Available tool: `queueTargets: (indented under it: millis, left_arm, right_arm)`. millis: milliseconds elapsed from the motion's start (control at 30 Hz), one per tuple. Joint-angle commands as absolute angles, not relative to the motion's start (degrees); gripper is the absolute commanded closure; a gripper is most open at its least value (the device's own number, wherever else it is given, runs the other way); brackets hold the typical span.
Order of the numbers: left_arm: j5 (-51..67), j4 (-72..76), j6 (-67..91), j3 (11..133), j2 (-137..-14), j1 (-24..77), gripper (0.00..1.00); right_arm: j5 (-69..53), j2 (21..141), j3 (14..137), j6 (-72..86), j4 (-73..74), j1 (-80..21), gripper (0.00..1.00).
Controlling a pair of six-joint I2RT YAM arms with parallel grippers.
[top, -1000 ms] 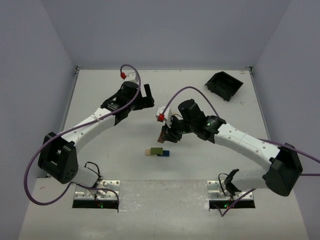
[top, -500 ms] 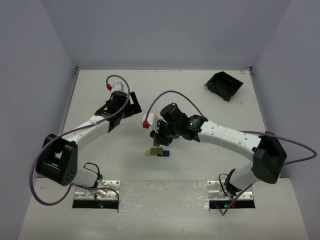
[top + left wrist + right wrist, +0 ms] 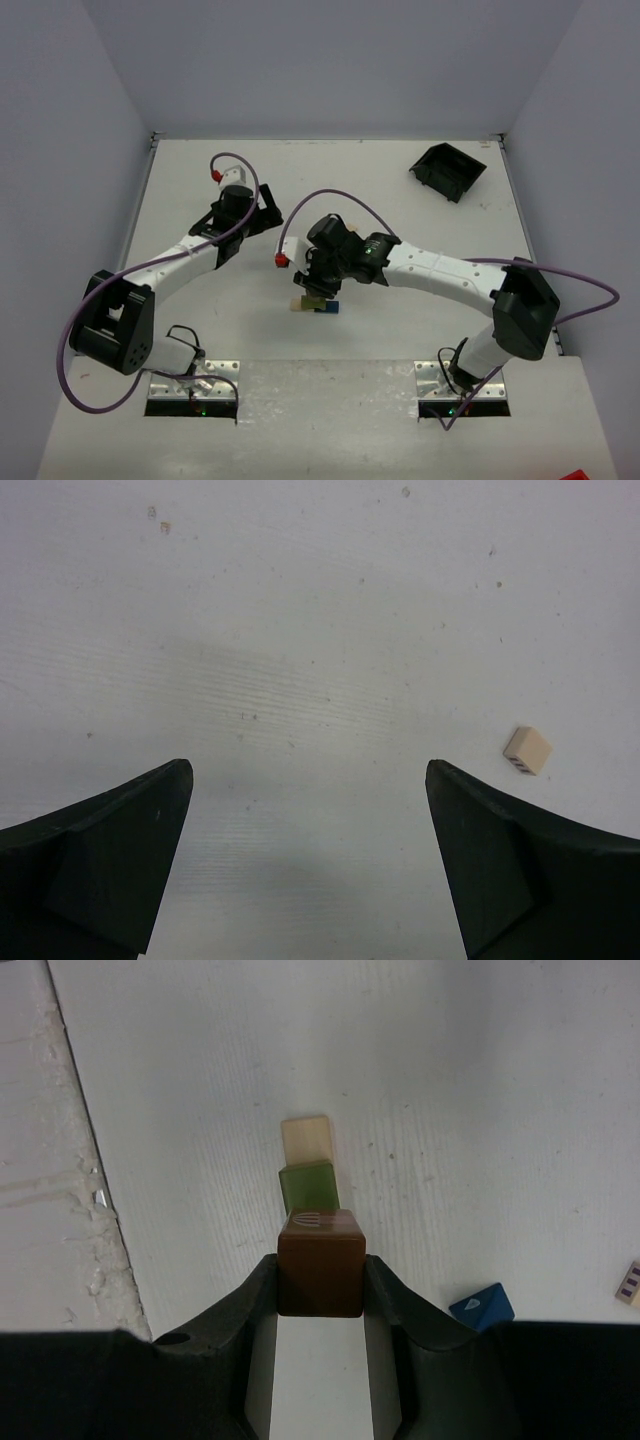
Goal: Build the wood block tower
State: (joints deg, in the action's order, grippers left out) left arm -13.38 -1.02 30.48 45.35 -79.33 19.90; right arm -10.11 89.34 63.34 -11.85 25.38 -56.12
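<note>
An olive green block lies across the tops of a pale tan block (image 3: pixel 306 1140) and a dark blue block on the white table, with another dark blue block (image 3: pixel 482 1307) lying apart to one side. In the top view the tan block (image 3: pixel 296 303), the olive block (image 3: pixel 313 300) and the blue block (image 3: pixel 331 307) form a short row. My right gripper (image 3: pixel 320 1265) is shut on a reddish brown block (image 3: pixel 320 1275), held just above and beside the olive one; from above, this gripper (image 3: pixel 314 283) hangs over the row. My left gripper (image 3: pixel 310 780) stands open over bare table, back left (image 3: pixel 265 215).
A small pale block with dark stripes (image 3: pixel 527 751) lies right of the left fingers; a similar pale block (image 3: pixel 630 1283) shows at the right wrist view's edge. A black bin (image 3: pixel 448 170) sits at the far right corner. Grey walls enclose the table on three sides.
My right gripper has carried the brown block left and nearer, from beside the row to over it. The left arm has drawn back to the left.
</note>
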Motion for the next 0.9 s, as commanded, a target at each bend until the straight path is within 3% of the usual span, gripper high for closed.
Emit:
queueTargets:
  millis: [0, 867]
  left_arm:
    - [-13.18, 2.40, 30.56, 45.24, -76.70, 19.51, 0.00]
    - [-15.26, 3.09, 30.83, 43.95, -74.99, 19.51, 0.00]
  right_arm:
    - [-11.74, 87.37, 65.33, -14.30, 26.54, -56.16, 0.81]
    - [-11.04, 83.66, 61.00, -13.03, 24.38, -56.16, 0.79]
